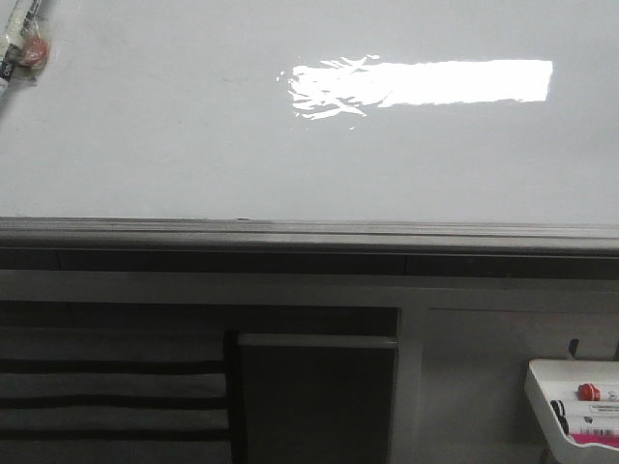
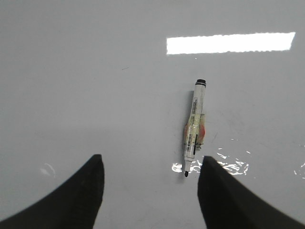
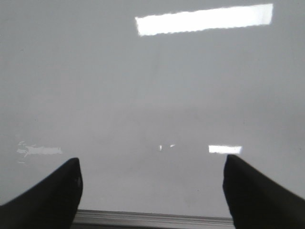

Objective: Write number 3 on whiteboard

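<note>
The whiteboard (image 1: 193, 135) is a large glossy white board with a grey edge rail along its near side. No number 3 shows on it. A white marker (image 2: 195, 123) with an uncapped black tip lies flat on the board; in the front view it (image 1: 21, 46) is at the far left corner. My left gripper (image 2: 150, 164) is open above the board, the marker's tip just inside its right finger. My right gripper (image 3: 152, 167) is open and empty over the board near the rail. Neither gripper shows in the front view.
A bright rectangular light reflection (image 1: 426, 82) lies on the board's right half. A small white tray (image 1: 575, 411) with markers hangs at the lower right, below the rail (image 1: 309, 232). Dark shelving sits under the board.
</note>
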Available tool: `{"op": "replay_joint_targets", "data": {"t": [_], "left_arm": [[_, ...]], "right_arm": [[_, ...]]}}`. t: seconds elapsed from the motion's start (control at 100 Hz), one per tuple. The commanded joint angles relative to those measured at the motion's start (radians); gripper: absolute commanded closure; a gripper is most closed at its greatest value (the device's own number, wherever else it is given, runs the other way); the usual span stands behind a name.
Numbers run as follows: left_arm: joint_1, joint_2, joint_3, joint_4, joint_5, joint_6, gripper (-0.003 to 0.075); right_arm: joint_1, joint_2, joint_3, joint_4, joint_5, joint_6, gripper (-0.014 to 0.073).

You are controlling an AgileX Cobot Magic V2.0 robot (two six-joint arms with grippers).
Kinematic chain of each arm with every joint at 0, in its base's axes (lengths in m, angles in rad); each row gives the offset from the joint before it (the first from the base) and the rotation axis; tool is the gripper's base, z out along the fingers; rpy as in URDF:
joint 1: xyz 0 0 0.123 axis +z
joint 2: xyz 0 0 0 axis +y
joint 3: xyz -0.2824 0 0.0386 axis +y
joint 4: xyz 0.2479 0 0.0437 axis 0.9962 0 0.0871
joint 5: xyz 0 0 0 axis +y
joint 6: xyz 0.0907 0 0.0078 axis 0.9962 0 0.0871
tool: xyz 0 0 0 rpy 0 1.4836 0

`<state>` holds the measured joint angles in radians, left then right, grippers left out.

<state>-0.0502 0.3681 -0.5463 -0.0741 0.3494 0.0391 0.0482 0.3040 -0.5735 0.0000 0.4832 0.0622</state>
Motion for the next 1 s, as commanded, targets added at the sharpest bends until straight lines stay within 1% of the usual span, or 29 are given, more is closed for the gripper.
{"op": "replay_joint_targets", "data": {"t": [0.0, 0.11, 0.16, 0.28, 0.42, 0.62, 0.68, 0.99], "left_arm": [[0.002, 0.014, -0.034, -0.005, -0.083, -0.010, 0.0365], [-0.010, 0.028, -0.034, -0.005, -0.083, -0.010, 0.0393], [-0.033, 0.040, -0.034, -0.001, -0.083, 0.002, 0.0408], [-0.112, 0.090, -0.034, 0.004, -0.083, 0.096, 0.0442], [-0.171, 0.180, -0.034, 0.007, -0.113, 0.109, 0.0472], [-0.176, 0.349, -0.040, -0.005, -0.212, 0.105, 0.0471], [-0.176, 0.414, -0.055, -0.027, -0.219, 0.105, 0.0471], [-0.176, 0.655, -0.154, -0.029, -0.271, 0.105, 0.0472]], "right_arm": [[-0.006, 0.017, -0.035, -0.011, -0.089, -0.010, 0.0048], [-0.006, 0.017, -0.035, 0.000, -0.097, -0.010, 0.0048], [-0.006, 0.017, -0.035, 0.005, -0.102, -0.010, 0.0048], [-0.006, 0.017, -0.035, 0.016, -0.111, -0.010, 0.0048], [-0.006, 0.017, -0.035, 0.018, -0.111, -0.010, 0.0048], [-0.006, 0.017, -0.035, 0.018, -0.111, -0.010, 0.0048], [-0.006, 0.017, -0.035, 0.018, -0.111, -0.010, 0.0048], [-0.006, 0.017, -0.035, 0.018, -0.111, -0.010, 0.0048]]}}
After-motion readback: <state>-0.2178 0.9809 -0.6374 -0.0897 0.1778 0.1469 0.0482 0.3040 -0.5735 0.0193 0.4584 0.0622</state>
